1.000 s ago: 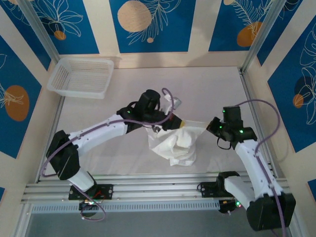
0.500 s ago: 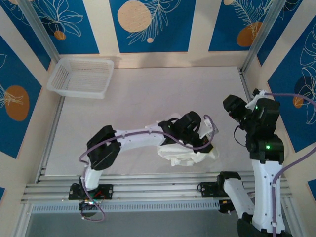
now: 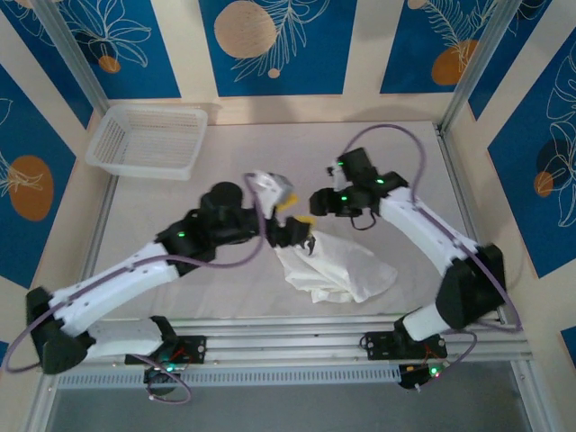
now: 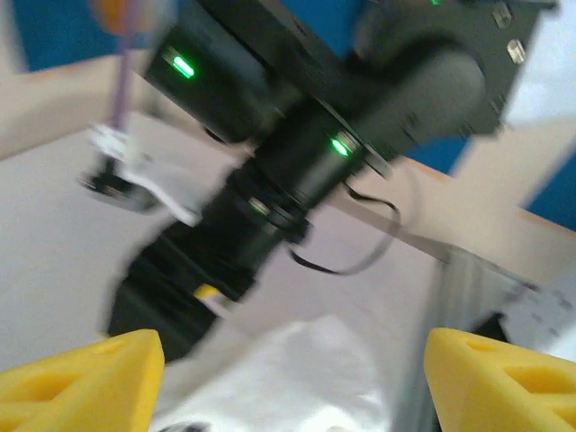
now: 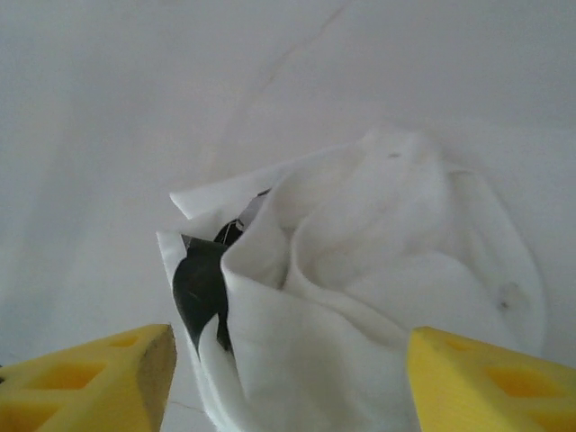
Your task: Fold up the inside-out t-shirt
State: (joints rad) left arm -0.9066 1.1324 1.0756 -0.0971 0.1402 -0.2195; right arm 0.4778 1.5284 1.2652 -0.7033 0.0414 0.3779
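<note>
Left hand (image 4: 292,382) hangs with its yellow fingers spread wide and nothing pinched between them; white cloth lies just below, and the other arm's wrist is right in front of it. The right hand (image 5: 288,378) is spread too and empty, looking down on the inside-out t-shirt (image 3: 340,266). The shirt sits as a crumpled heap on the bench (image 3: 234,153), near the front edge and a little right of centre, well apart from the mesh basket (image 3: 148,139) in the far left corner.

The step in hand, as I judge it, is taking fresh grips to open the heap out flat. To do that well, each hand should find its own edge (a hem corner or a shoulder, not a bunched fold), pinch one layer only, then lift and draw apart. The two hands are close together over the heap's upper left end, so they need to separate first or they will knock.

From above, the heap's long axis runs diagonally from the hands toward the near right. Which end is collar and which is hem I cannot tell; a dark patch (image 5: 200,286) shows in a fold at the heap's upper left end.
</note>
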